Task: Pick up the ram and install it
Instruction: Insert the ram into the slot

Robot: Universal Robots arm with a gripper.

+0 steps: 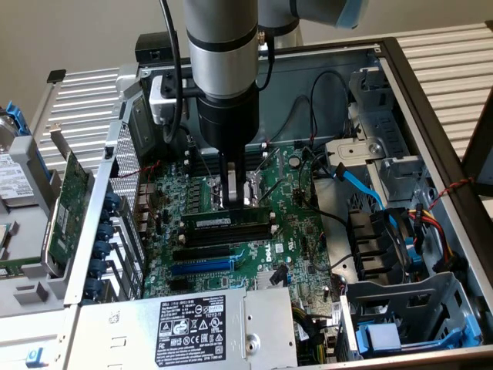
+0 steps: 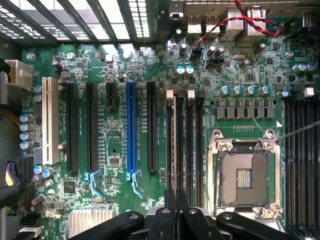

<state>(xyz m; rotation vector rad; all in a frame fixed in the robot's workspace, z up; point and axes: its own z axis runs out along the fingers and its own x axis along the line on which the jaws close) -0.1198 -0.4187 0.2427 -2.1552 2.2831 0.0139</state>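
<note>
- an open computer case [image 1: 400, 92] lay on its side with the motherboard [image 1: 296, 231] facing up, and 1 robot arm reached straight down into it.
- the ram [image 1: 227, 222], a long thin green stick with black chips and a small white label, stood on edge across the middle of the board. it sat in line with the first of the long black slots, with a blue slot [image 1: 202, 266] a few rows nearer the camera.
- the gripper [image 1: 237, 199] hung directly over the ram, a little off the stick's middle toward the exterior view's right. its 2 fingers were closed together, tips at the stick's top edge. it could not be told whether they pinched the stick or only rested on it.
- in the wrist view the closed gripper [image 2: 176, 210] sat over the row of narrow black slots, between the blue slot [image 2: 131, 130] and the bare processor socket [image 2: 244, 175].
- whether the ram was fully seated could not be told.
- a larger green card [image 1: 69, 200] stood outside the case on the exterior view's left.
- judged by its look, the ram would be light, stiff and thin, easy to crack if bent, with delicate contacts along its lower edge. the safest hold seemed to be the 2 flat faces near the top edge, close to the middle, so it stayed level.
</note>
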